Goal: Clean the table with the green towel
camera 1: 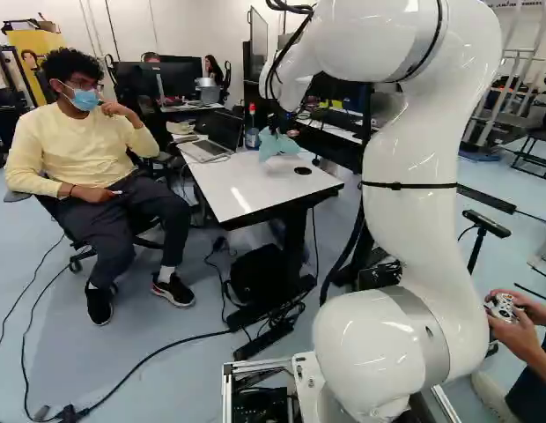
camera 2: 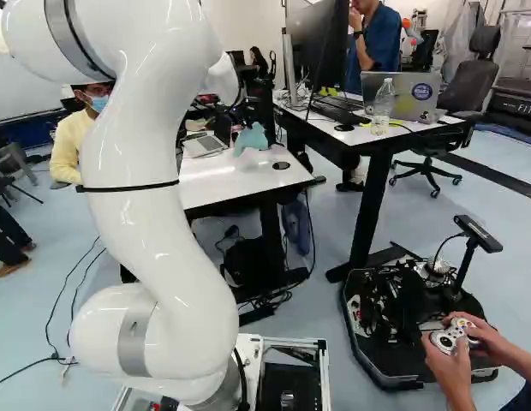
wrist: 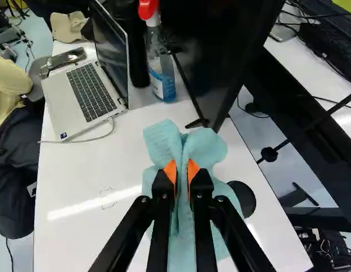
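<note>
You can't see much of the tool (camera 1: 276, 124) in the left base view, where it is small and dark. In the wrist view, its two fingers pinch the green towel (wrist: 205, 148) from both sides, bunching it between the orange pads (wrist: 193, 169). The towel runs back under the fingers and out of your wrist view; you can't tell whether its lower end touches the table (wrist: 79, 181).

Past the towel you have a spray bottle (wrist: 162, 68) with a red top, its fill hard to judge. In the right base view, a clear plastic bottle (camera 2: 383, 109) stands on another desk (camera 2: 420, 130).

Your table is white and glossy, with an open laptop (wrist: 79, 102), a cable (wrist: 88, 139) beside it and a round black disc (wrist: 243, 198) by the towel.
</note>
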